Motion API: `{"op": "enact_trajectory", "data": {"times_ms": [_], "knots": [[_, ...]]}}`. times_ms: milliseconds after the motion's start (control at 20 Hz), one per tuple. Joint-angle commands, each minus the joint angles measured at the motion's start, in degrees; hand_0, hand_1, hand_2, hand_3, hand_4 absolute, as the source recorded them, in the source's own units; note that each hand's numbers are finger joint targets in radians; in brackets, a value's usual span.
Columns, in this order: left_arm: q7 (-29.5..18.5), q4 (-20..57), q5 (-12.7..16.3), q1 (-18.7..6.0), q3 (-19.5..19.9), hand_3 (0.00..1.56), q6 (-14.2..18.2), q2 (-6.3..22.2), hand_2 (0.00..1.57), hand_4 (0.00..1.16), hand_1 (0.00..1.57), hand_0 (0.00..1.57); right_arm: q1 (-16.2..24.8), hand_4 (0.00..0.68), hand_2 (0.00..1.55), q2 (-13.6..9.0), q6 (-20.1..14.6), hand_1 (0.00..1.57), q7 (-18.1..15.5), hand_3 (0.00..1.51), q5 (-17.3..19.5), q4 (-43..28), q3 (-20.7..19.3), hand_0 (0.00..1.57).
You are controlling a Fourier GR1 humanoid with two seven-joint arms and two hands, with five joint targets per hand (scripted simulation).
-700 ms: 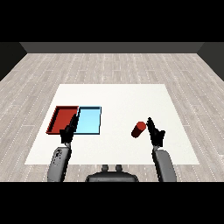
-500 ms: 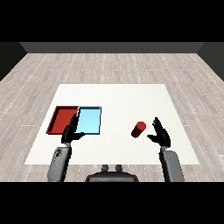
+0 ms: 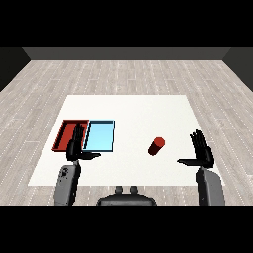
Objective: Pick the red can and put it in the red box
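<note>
The red can [image 3: 156, 146] stands upright on the white table, right of the middle. My right hand [image 3: 201, 150] hovers well to the can's right, fingers straight and thumb spread toward the can, holding nothing. The red tray [image 3: 65, 132] lies at the left, with the light blue tray [image 3: 100, 136] right beside it. In front of the red tray my left hand [image 3: 76, 147] is raised with straight fingers, covering part of that tray's near right corner.
The white table [image 3: 133, 113] stretches wide behind the trays and the can. Its near edge runs just in front of both hands. Grey wooden floor surrounds it.
My right hand has swung out to the right, away from the can, and opened wider. The can and the left hand have stayed where they were.
</note>
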Motion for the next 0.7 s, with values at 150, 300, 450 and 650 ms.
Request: {"op": "enact_trajectory", "data": {"times_ms": [150, 300, 450, 650], "knots": [[-5.8, 3.4, -0.5, -2.1, 0.6, 0.00, 0.6, -1.4, 0.00, 0.00, 0.00, 0.00, -3.0, 0.000, 0.00, -3.8, 7.0, 0.00, -4.0, 0.00, -3.4, 5.0, -4.7, 0.00], [-10.6, 6.0, -0.5, -1.5, 0.1, 0.00, -0.8, -2.0, 0.00, 0.00, 0.00, 0.00, -1.9, 0.000, 0.00, -3.2, 6.8, 0.00, -5.4, 0.00, -1.9, 6.6, -5.3, 0.00], [-9.9, 3.5, 0.7, 2.2, 0.2, 0.00, -2.4, -1.4, 0.00, 0.00, 0.00, 0.00, -3.6, 0.000, 0.00, -1.0, 7.5, 0.00, -9.7, 0.00, 1.6, 12.0, -3.2, 0.00], [-2.2, -2.9, 1.5, 1.5, -1.2, 0.00, -0.5, -2.6, 0.00, 0.00, 0.00, 0.00, -3.6, 0.000, 0.00, -0.7, 5.7, 0.00, -3.4, 0.00, 1.2, 6.1, -2.4, 0.00]]}}
